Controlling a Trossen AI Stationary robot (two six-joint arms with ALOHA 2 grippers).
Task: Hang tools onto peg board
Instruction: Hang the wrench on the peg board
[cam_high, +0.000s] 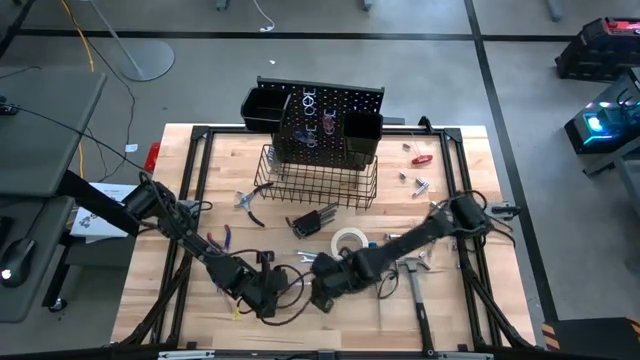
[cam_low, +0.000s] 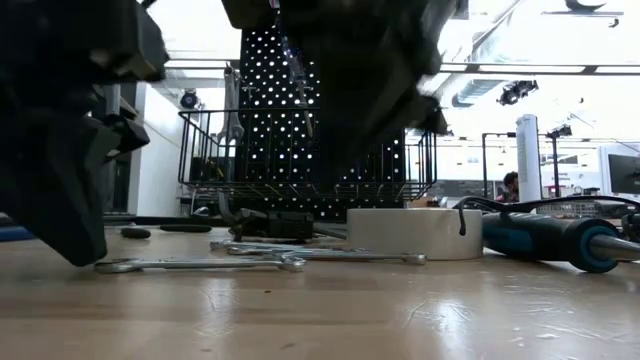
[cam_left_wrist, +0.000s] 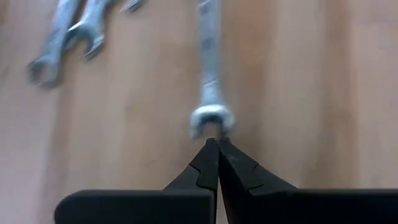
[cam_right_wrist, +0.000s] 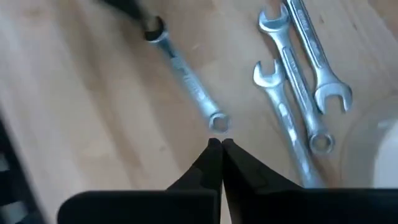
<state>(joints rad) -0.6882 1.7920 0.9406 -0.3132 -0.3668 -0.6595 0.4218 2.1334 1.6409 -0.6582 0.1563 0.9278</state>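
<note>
- The single wrench (cam_left_wrist: 210, 81) lies flat on the wooden surface (cam_high: 450, 300), stretched between the two grippers, one end just ahead of each set of jaws.
- Left gripper (cam_left_wrist: 216, 144): jaws closed, tips at the wrench's open end; nothing held, as far as can be seen.
- Right gripper (cam_right_wrist: 217, 146): jaws closed too, tips just short of the ring end; empty.
- Three more wrenches (cam_right_wrist: 298, 93) lie beside the right jaws, near the white tape roll (cam_high: 349, 241).
- Handling, judged: steel, stiff, thin, smooth and likely slippery; lying flat, it offers little edge. Best pinched across the shank near the middle, jaws opened first.
- The peg board (cam_high: 330, 125) stands well beyond both jaws.
</note>
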